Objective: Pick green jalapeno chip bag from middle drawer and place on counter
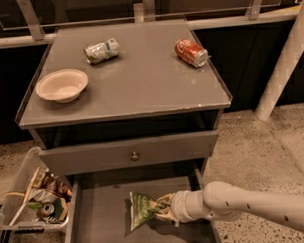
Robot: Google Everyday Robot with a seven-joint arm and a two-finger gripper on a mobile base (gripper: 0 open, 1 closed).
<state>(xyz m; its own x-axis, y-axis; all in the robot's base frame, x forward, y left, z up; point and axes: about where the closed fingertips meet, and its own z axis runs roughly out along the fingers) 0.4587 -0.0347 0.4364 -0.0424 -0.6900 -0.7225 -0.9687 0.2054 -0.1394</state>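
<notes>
The green jalapeno chip bag point(141, 209) is small, glossy and wrinkled, inside the open middle drawer point(98, 220), a wide grey tray pulled out at the bottom. My gripper point(163, 207) reaches in from the right on a white arm and is shut on the bag's right end. The bag looks slightly raised off the drawer floor, with a shadow under it. The counter point(140, 79) is the flat grey cabinet top above.
On the counter lie a dented silver-green can point(101, 50), a red soda can point(191, 52) and a pale bowl point(61, 85). A closed drawer front with a round knob point(134, 156) sits above the open drawer. A clear bin of trash point(37, 200) stands at the left.
</notes>
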